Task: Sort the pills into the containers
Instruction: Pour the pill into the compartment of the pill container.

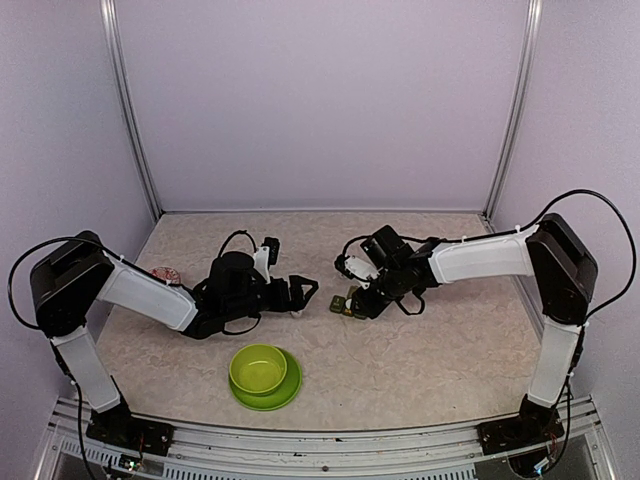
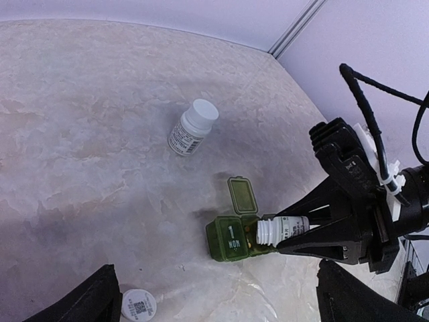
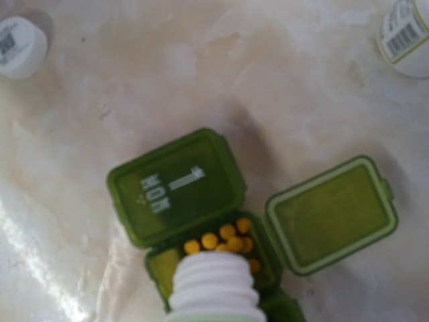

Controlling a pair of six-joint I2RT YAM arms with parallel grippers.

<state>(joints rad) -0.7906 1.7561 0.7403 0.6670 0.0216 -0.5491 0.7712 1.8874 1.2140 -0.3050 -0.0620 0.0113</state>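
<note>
A bottle, neck down, hangs over the box and its open compartment, apparently the middle one, which holds yellow pills. Left wrist: the right hand grasps that bottle. From above, the left hand gapes, released, near the box on the desk.

"1 mon" on pill box lid

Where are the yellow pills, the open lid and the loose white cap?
yellow pills [image 3: 224, 240], right wrist view, middle of the heap.
open lid [image 3: 330, 215], right wrist view, its inner face.
loose white cap [image 3: 20, 45], right wrist view, its top.
</note>
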